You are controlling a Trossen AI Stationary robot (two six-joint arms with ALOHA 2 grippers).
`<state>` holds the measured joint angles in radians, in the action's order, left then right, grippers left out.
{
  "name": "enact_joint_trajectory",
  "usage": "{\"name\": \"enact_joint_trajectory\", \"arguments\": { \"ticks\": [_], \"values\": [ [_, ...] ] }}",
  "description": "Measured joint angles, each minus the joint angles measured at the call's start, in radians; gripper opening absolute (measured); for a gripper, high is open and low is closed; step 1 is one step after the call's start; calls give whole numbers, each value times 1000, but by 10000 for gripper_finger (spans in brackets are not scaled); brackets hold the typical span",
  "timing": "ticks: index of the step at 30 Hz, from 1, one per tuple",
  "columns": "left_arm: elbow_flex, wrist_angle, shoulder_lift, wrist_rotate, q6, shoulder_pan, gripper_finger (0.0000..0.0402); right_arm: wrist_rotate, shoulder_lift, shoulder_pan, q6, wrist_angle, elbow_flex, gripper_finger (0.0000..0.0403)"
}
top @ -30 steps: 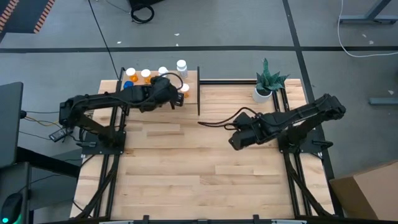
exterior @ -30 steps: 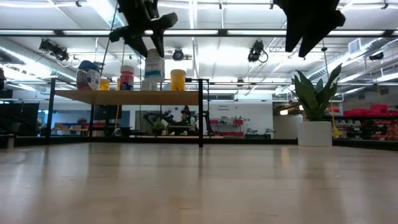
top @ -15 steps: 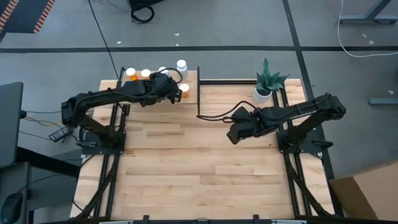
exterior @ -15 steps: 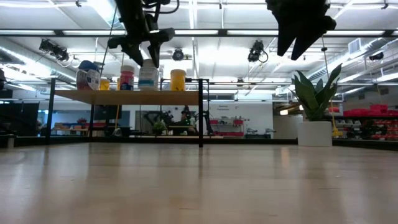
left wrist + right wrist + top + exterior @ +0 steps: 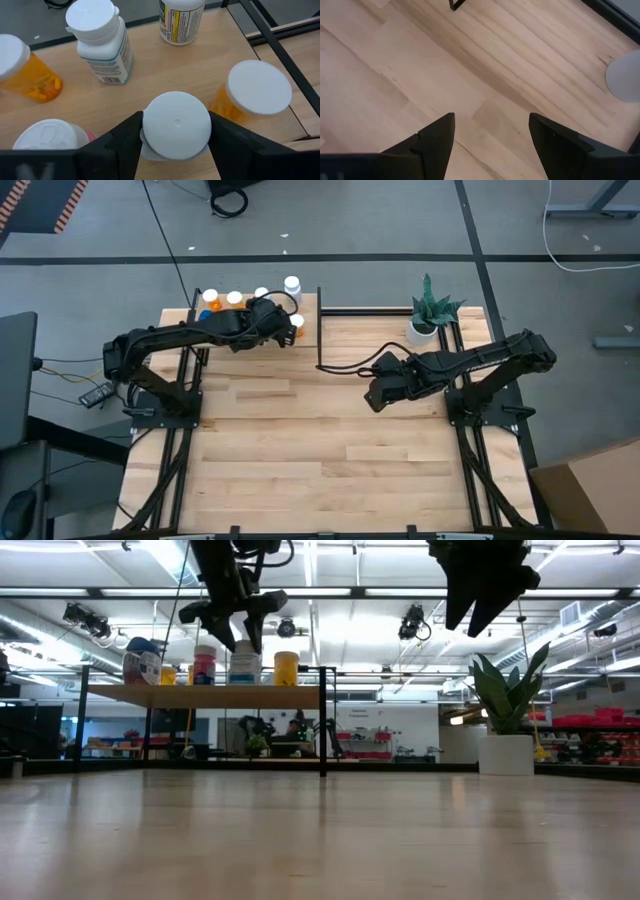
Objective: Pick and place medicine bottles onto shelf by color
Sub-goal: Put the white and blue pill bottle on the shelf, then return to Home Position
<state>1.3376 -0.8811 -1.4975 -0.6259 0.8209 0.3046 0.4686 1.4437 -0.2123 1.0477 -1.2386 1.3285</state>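
Observation:
My left gripper (image 5: 176, 150) is over the shelf (image 5: 200, 695), shut on a white-capped white bottle (image 5: 243, 662). The bottle's base is at board level between a pink-labelled bottle (image 5: 204, 665) and an orange one (image 5: 286, 668). Around it on the shelf stand orange bottles (image 5: 252, 97) (image 5: 25, 70), white bottles (image 5: 102, 45) (image 5: 180, 20) and a blue one (image 5: 142, 660). My right gripper (image 5: 492, 135) hangs open above the bare table (image 5: 330, 430) with nothing between its fingers. My left gripper pinches the bottle's round white cap (image 5: 176, 125) between its two fingers, one on each side. The fingers come slanting down from the table's near left. The bottle is upright below them, its base at the level of the shelf board (image 5: 243, 683).
A potted green plant (image 5: 430, 315) in a white pot stands at the table's far right. The shelf's black frame post (image 5: 319, 330) marks its right end. Broad bare wood lies in the table's near half.
My left gripper has sunk a little and gone toward the far edge with the white bottle. The bottle hung clear above the board before. Now it stands upright at board level among the other bottles.

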Motion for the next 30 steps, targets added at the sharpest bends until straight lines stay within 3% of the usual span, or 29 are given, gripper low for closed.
{"name": "enact_joint_trajectory", "arguments": {
  "ticks": [19,24,30],
  "values": [
    [-2,11,24,43,-48,-13,330,-5,0,0,-15,0,0,262],
    [105,-61,46,41,-48,-35,338,10,-21,0,-43,0,-1,262],
    [318,-213,47,53,-65,-129,313,71,-112,-48,-187,73,-1,255]
  ]
}}
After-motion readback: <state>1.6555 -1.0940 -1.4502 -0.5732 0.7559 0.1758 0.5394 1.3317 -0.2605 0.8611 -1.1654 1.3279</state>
